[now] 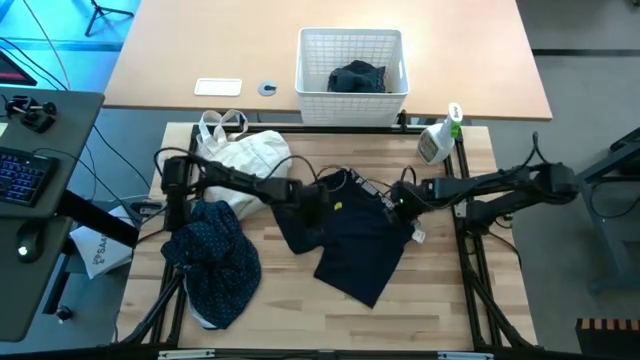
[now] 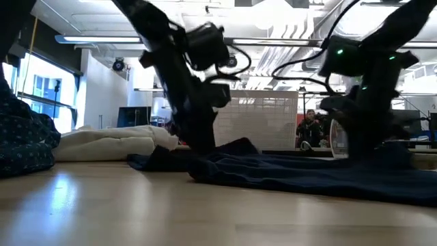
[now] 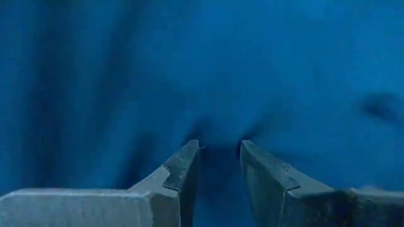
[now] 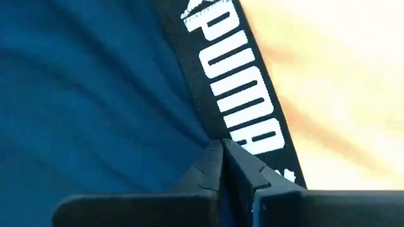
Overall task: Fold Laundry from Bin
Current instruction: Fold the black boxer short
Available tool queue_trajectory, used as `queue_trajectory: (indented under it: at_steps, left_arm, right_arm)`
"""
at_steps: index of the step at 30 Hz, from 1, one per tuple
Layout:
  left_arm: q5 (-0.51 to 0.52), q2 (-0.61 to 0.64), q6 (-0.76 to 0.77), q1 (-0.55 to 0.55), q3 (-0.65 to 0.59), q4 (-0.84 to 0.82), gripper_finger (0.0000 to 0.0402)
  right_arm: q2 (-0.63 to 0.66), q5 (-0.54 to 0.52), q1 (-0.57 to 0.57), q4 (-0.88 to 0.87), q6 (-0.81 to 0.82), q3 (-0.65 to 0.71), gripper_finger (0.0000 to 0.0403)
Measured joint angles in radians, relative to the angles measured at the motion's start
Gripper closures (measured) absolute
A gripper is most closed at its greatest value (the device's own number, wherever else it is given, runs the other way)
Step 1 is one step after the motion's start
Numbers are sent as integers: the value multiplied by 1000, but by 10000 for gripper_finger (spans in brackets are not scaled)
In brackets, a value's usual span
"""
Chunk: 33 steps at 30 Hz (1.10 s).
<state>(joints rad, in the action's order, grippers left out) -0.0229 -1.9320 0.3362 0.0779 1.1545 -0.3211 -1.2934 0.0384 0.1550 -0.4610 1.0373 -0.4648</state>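
Dark navy garment (image 1: 358, 240) spread flat on counter (image 1: 440, 300).
Waistband pinched by closed right claw (image 4: 222, 157); left claw (image 3: 219, 165) slightly open, pressed onto fabric.

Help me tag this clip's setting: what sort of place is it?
Probably a robotics lab or open workshop: exposed ceiling ducts, a keyboard at a desk beside the table, and a person in the background.
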Motion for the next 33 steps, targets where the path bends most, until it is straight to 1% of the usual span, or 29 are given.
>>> queue_trajectory:
  at_steps: [2, 4, 7, 10, 12, 13, 14, 16, 18, 19, 21, 24, 27, 30, 31, 33]
  left_arm:
    - [32, -15, -84, 38, 15, 16, 300]
    - [58, -20, -189, 77, 37, 23, 301]
    - [61, -16, -325, 130, 89, 0, 301]
    - [62, 4, -377, 163, 164, -112, 301]
    - [54, 21, -374, 170, 214, -190, 301]
    - [34, 32, -357, 169, 232, -237, 301]
    - [0, 40, -328, 164, 245, -267, 301]
    - [-91, 56, -250, 145, 251, -295, 301]
    - [-170, 60, -176, 114, 249, -357, 301]
    - [-182, 58, -153, 94, 248, -388, 301]
    - [-165, 53, -102, 50, 218, -416, 301]
    - [-100, 48, 2, -18, 141, -394, 301]
    - [-47, 47, 79, -69, 46, -274, 301]
    - [1, 46, 104, -81, -36, -171, 301]
    - [28, 45, 104, -75, -54, -125, 301]
    - [67, 45, 63, -51, -78, -80, 301]
  right_arm:
    - [21, 15, -90, -39, 164, 4, 393]
    - [43, 10, -216, -24, 353, -1, 390]
    - [55, -60, -386, -36, 552, -37, 394]
    - [78, -129, -477, -156, 650, -111, 400]
    - [88, -150, -491, -293, 651, -168, 400]
    - [95, -161, -487, -340, 622, -197, 400]
    - [103, -169, -475, -359, 564, -224, 400]
    - [111, -156, -426, -333, 403, -250, 401]
    - [106, -104, -341, -248, 225, -249, 402]
    - [97, -77, -290, -180, 144, -240, 402]
    - [64, -17, -180, -45, -5, -210, 402]
    - [-33, 42, -30, 88, -188, -186, 402]
    - [-154, 74, 87, 219, -332, -187, 403]
    - [-266, 80, 170, 304, -410, -187, 403]
    - [-286, 90, 192, 318, -410, -190, 403]
    - [-308, 69, 226, 309, -375, -197, 403]
